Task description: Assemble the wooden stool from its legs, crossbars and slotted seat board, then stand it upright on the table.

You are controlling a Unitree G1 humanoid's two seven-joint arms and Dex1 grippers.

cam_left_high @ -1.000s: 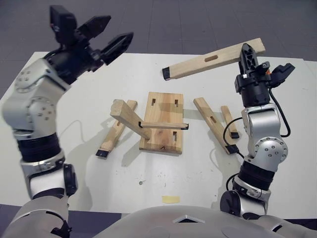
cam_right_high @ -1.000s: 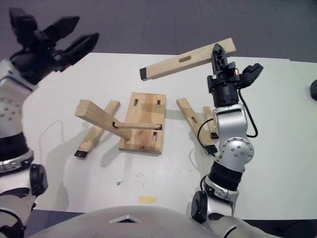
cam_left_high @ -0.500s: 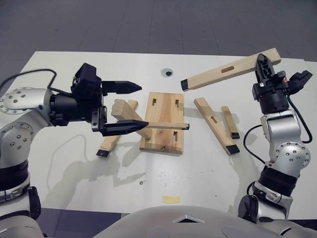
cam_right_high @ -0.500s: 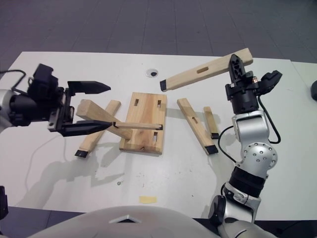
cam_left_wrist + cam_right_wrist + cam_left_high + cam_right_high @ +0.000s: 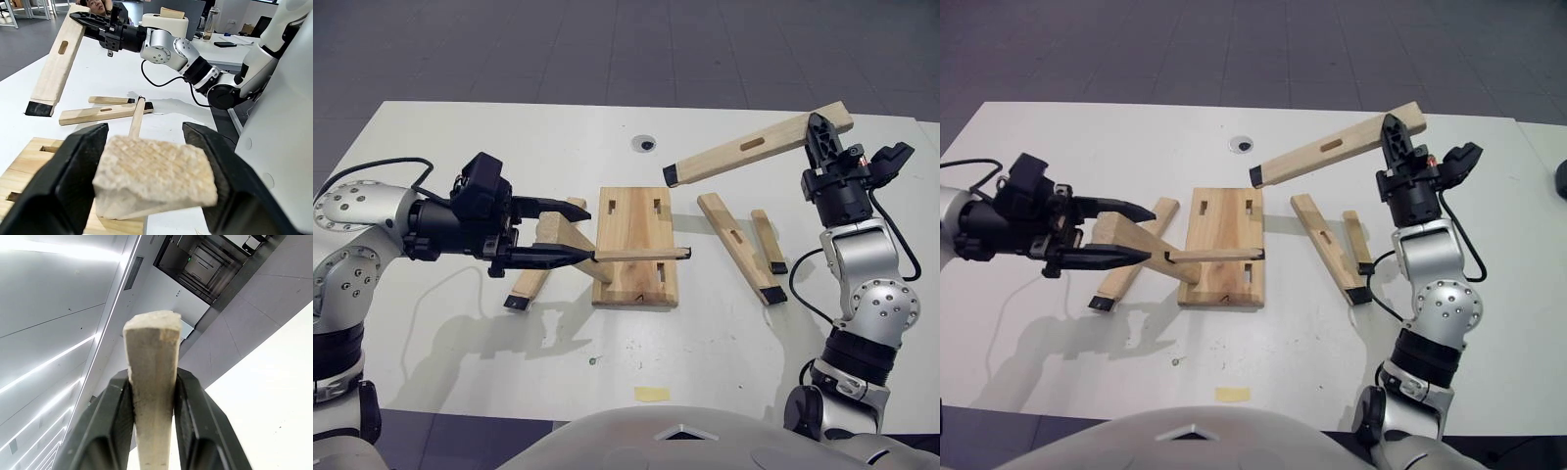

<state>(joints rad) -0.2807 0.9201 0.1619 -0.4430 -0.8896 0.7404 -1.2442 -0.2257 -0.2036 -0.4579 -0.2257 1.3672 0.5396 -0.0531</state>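
Early stage: left gripper (image 5: pixel 590 233) spread around pale wooden leg (image 5: pixel 558 227) with thin crossbar (image 5: pixel 641 255) fitted. Right gripper (image 5: pixel 822 129) clenched on slotted wooden leg (image 5: pixel 754 144) aloft. Rectangular wooden seat board (image 5: pixel 631 220) flat, apparently unfitted.

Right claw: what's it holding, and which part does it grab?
The right claw holds a wooden stool leg in the air, pinched near its plain end, not the black-capped end.

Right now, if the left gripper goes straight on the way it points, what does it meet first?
The blunt end of the tilted leg joined to the crossbar; it sits between the open fingers of the left gripper, though depth is unclear.
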